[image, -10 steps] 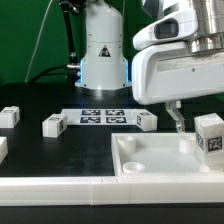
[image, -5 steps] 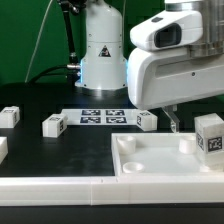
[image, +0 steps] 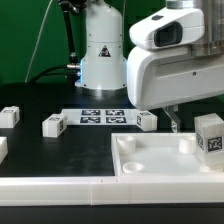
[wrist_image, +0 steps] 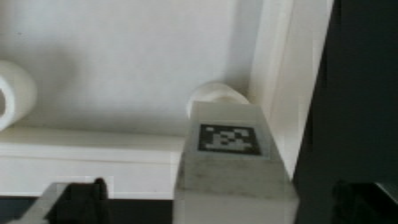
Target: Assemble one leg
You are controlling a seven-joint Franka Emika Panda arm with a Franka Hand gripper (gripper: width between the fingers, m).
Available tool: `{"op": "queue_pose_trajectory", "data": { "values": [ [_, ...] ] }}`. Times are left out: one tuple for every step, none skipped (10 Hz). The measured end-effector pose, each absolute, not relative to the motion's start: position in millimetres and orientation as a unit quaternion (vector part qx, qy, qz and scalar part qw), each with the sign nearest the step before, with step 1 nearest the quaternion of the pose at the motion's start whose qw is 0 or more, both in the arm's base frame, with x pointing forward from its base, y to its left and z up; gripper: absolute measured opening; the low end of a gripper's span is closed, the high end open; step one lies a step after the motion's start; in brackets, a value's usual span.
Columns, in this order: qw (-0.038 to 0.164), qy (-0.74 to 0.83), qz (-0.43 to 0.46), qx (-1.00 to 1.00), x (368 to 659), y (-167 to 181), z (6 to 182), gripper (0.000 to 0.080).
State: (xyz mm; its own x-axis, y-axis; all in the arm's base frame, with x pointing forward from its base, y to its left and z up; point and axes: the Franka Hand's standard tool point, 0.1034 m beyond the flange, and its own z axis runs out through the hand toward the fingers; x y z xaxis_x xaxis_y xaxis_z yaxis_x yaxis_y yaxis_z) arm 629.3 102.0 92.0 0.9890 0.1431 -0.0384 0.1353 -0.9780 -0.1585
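Firstly, about writing: I find no words that I can read. The only labels are black-and-white square tags and a triangular sign [image: 102, 52] on the robot base [image: 100, 75]; its symbol is too small for me to make out.

Going from the exterior view's left, well apart from the gripper [image: 176, 119], one small white block [image: 8, 116] lies on the black table [image: 60, 155]. Another block [image: 2, 148] is cut off by the picture edge. A third block [image: 53, 125] is a little closer to the gripper, but also well apart from it. Then comes the marker board [image: 100, 117], flat on the table, with two rows of tags. A fourth block [image: 147, 121] lies just beside the gripper, on the side toward the exterior view's left.

The white tray [image: 150, 165] sits below the gripper, and one of its round corner sockets [image: 128, 146] is on the side away from the gripper. In the tray I see one thing, the leg [image: 210, 134]. It stands upright on the gripper's other side, toward the exterior view's right, with its tag facing the camera.

In the wrist view the leg [wrist_image: 228, 150] is close to a raised wall of the tray, tag up, and it sits between the two dark fingertips [wrist_image: 71, 203]. There is a gap on each side, so the jaws are apart and grip nothing.
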Motion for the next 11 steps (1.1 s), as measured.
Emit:
{"op": "queue_pose_trajectory", "data": {
  "values": [
    [0.078,-0.07,0.025,-0.994,629.3,101.9,92.0,0.0501],
    [0.078,-0.07,0.025,-0.994,629.3,102.0,92.0,0.0363],
    [0.078,-0.07,0.025,-0.994,629.4,102.0,92.1,0.0291],
    [0.078,-0.07,0.025,-0.994,629.4,102.1,92.1,0.0291],
    [0.078,-0.056,0.026,-0.995,629.4,102.1,92.1,0.0291],
    [0.078,-0.056,0.026,-0.995,629.3,102.2,92.1,0.0291],
    [0.08,0.015,0.025,-0.996,628.6,104.6,91.7,0.0291],
    [0.078,0.095,0.026,-0.992,626.5,105.4,91.8,0.0291],
    [0.077,0.149,0.028,-0.986,626.3,105.7,91.8,0.0291],
    [0.076,0.196,0.031,-0.977,626.2,105.9,91.7,0.0291],
    [0.072,0.277,0.036,-0.958,625.7,107.7,91.9,0.0291]
  ]
}}
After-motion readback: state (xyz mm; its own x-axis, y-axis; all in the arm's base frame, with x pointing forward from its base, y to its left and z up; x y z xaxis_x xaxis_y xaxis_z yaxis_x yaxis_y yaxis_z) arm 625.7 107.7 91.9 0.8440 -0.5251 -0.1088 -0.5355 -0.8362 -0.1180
